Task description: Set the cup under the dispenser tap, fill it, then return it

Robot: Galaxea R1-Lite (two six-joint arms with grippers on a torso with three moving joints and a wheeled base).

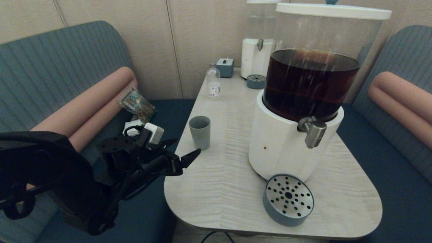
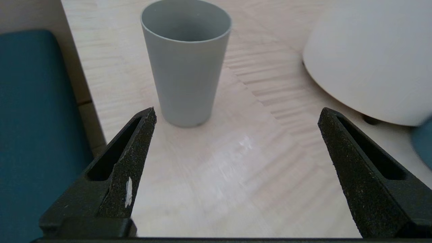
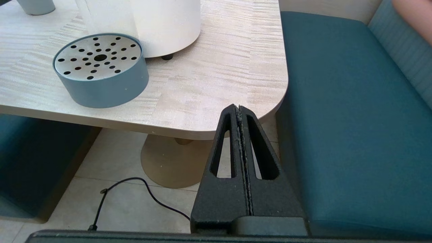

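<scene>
Hovering at the table's near-left edge, the left gripper [image 2: 236, 114] has its black claw spread wide and holding nothing. Just ahead of it, nearer the left finger [image 2: 135, 148] than the right, stands the small matte grey-blue tumbler, the cup [image 2: 186, 64], upright and apparently empty on the pale wood-grain table [image 1: 219, 175], not touched yet. Off to the claw's right sits the big white-based dispenser [image 1: 280, 145] with dark brown liquid, and its stubby brushed-steel dispenser tap [image 1: 314, 132] pokes out over the round blue-grey drip tray [image 1: 288, 199] with the perforated steel top. The right gripper [image 3: 240, 111] is parked low beyond the table's right corner, its fingers pressed together on nothing.

Now the risks, as I read them. The cup is off-centre in the claw, so a straight push forward could let the left finger clip the wall and tip the light tumbler over, or nudge it off the near table edge. A grip too high on the taper might let it slip. Later, swinging right, the cup could knock the dispenser's white base.
</scene>
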